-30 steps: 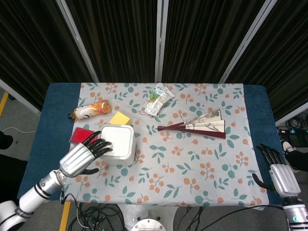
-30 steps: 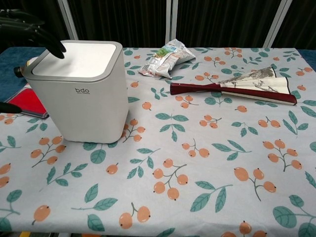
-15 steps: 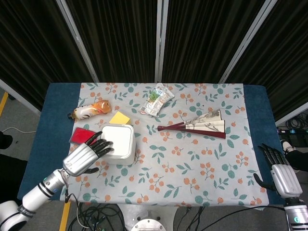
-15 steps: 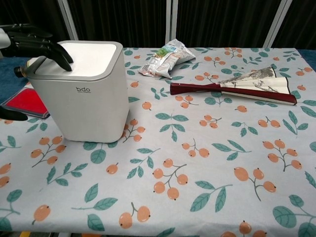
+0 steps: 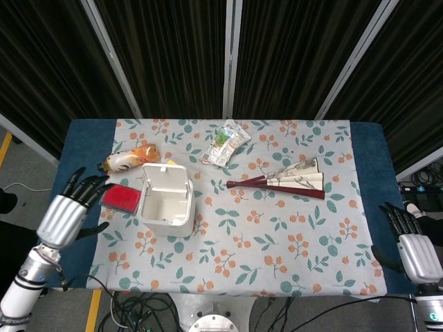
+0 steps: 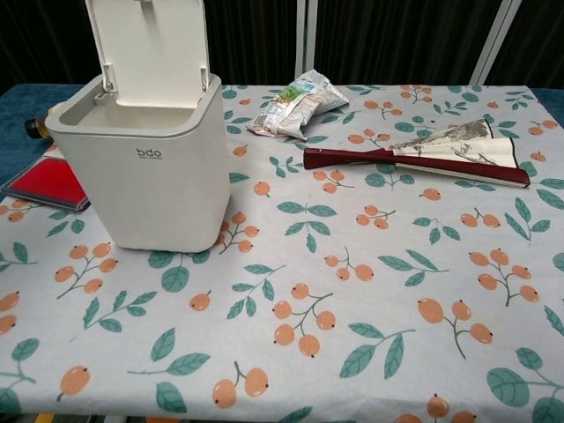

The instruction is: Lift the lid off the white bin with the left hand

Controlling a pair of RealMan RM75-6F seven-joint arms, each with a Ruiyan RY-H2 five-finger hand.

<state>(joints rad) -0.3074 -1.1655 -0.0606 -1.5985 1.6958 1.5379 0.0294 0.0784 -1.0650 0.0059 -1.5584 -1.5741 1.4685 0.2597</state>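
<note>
— Where is the white bin [image 5: 166,199] right now?

— It stands on the left part of my bench [image 5: 277,228], on the flowered cloth. Its lid [image 6: 152,40] is tipped up on the far edge, standing nearly upright, so the mouth is open.

— Anything inside?

— From the head view I see only pale white walls and floor; I can make out nothing in it.

— And your left hand [image 5: 66,214]?

— It hangs off the left edge of the bench, well apart from the bin, fingers spread wide, holding nothing.

— The right hand [image 5: 414,250]?

— Down by the right corner of the bench, fingers apart, holding nothing as well.

— What sits around the bin?

— A red flat packet [image 5: 120,197] just beside it on the left, an orange bottle [image 5: 130,158] lying behind that, a crumpled snack bag [image 5: 224,144] further back, and a half-open folding fan [image 5: 287,178] off to the right.
</note>
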